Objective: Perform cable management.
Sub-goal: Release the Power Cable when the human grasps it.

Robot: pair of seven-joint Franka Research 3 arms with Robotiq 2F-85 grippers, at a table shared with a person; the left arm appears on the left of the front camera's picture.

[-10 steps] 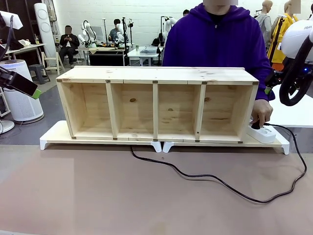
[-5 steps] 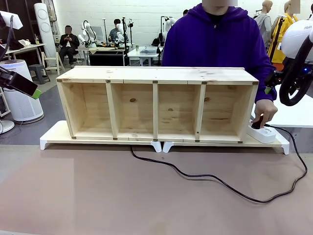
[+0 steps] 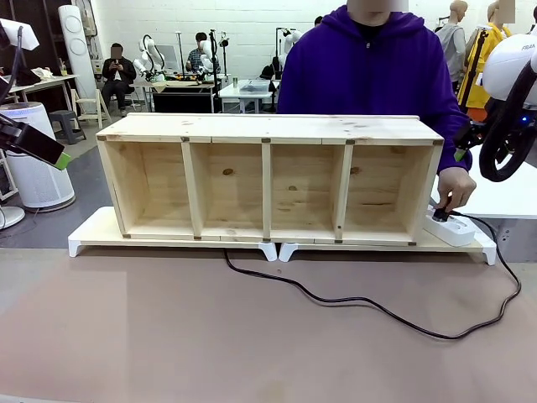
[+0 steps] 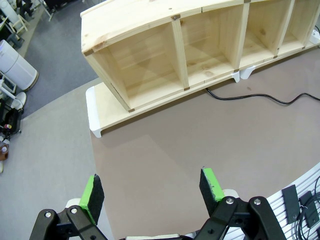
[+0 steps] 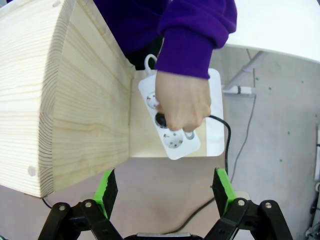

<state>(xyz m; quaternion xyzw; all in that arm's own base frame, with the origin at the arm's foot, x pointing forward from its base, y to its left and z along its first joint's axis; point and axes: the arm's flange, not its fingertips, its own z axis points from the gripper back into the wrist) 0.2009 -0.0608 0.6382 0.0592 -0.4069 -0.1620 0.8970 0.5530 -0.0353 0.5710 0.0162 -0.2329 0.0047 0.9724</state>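
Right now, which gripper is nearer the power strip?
Right. The right gripper hangs open just above the power strip; the left gripper is past the shelf's far end.

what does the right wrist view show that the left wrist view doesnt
Right wrist view alone: the person's hand gripping the plug at the white power strip beside the shelf's end, a purple sleeve above it, and the open right gripper hanging over them.

Left wrist view alone: the shelf's open compartments, the white riser's end, a wide stretch of brown table, and the open left gripper.

Both: the wooden shelf and part of the black cable lying on the table.
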